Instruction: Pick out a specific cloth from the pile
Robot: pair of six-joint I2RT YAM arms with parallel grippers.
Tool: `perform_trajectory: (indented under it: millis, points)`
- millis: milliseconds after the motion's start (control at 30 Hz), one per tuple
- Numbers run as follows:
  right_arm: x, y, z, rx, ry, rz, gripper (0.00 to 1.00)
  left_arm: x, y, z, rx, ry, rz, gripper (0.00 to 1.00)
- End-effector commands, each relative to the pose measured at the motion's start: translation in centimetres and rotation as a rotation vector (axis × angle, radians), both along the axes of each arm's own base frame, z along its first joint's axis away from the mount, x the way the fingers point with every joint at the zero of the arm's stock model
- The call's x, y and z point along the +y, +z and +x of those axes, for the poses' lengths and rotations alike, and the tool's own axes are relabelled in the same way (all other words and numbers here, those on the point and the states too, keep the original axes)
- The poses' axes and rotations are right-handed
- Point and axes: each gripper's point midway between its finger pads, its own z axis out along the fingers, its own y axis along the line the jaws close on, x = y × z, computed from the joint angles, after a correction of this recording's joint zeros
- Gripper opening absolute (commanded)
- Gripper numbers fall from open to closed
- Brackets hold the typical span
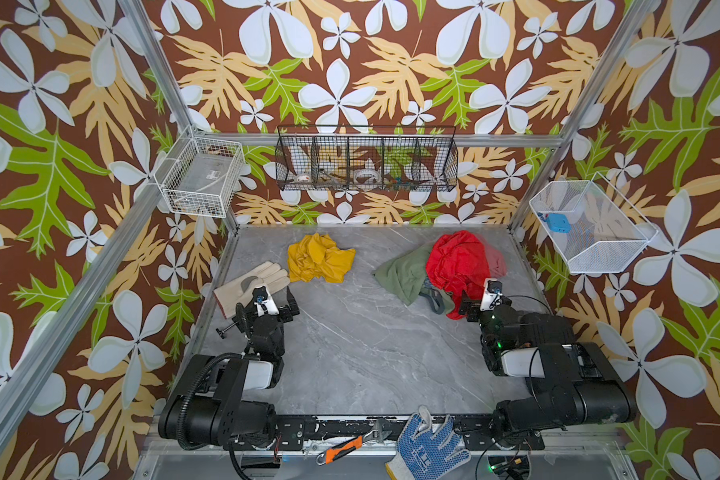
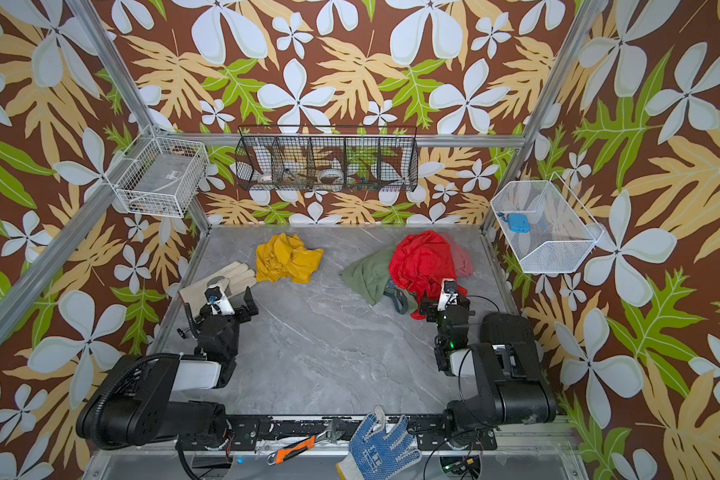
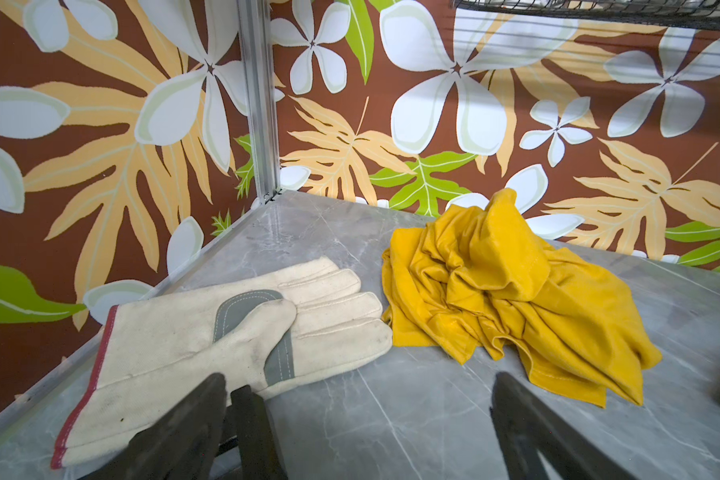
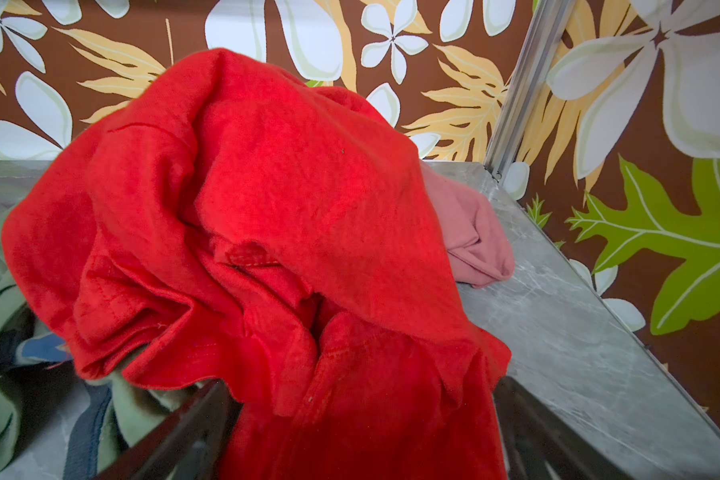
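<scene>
white wire basket [image 1: 200, 174]: on the side wall, up and left of the cloth. I see a flat clear pack inside and cannot make out more.
cream glove [image 3: 225, 345]: flat on the table just left of the cloth, with its fingertips at the cloth's edge.
left gripper [image 3: 360, 376]: released, jaws spread wide over bare table in front of the cloth. I have nothing in it.
the cloth [image 1: 319, 257]: mustard-yellow and crumpled, lying alone on the grey table [image 1: 350, 353] near the back wall.
black wire basket [image 1: 366, 160]: on the back wall, above and right of the cloth. It is split into compartments holding a tape roll [image 1: 366, 176] and small bits I cannot identify.
the pile [image 1: 441, 274]: well right of the cloth. The red cloth [image 4: 287, 187] is on top, the olive-green cloth [image 1: 404, 278] is on the side nearest the cloth, the pink fabric [image 4: 474, 232] is on the far side, and a grey strap [image 1: 433, 301] is at the front.
right gripper [image 4: 362, 384]: released, jaws wide at the pile's front edge, with red fabric lying loose between them.
white mesh basket [image 1: 591, 228]: on the side wall far right of the cloth, with one small blue object [image 1: 555, 222] inside.
</scene>
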Motion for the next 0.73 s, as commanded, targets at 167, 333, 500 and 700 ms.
perform_trajectory:
  millis: [167, 333, 500, 700]
  points:
    - [-0.18, 0.39, 0.14, -0.015, -0.01, 0.0, 1.0, -0.17, 1.12, 0.15, -0.046, -0.009, 0.001, 1.0]
    - [-0.17, 0.4, 0.14, -0.015, -0.009, 0.0, 1.0, -0.19, 1.08, 0.16, -0.045, -0.011, 0.001, 1.0]
    - [-0.17, 0.39, 0.14, -0.014, -0.009, -0.001, 1.0, -0.2, 1.06, 0.16, -0.044, -0.011, 0.001, 1.0]
    - [-0.18, 0.41, 0.15, -0.016, -0.01, 0.0, 1.0, -0.2, 1.08, 0.17, -0.045, -0.011, 0.001, 1.0]
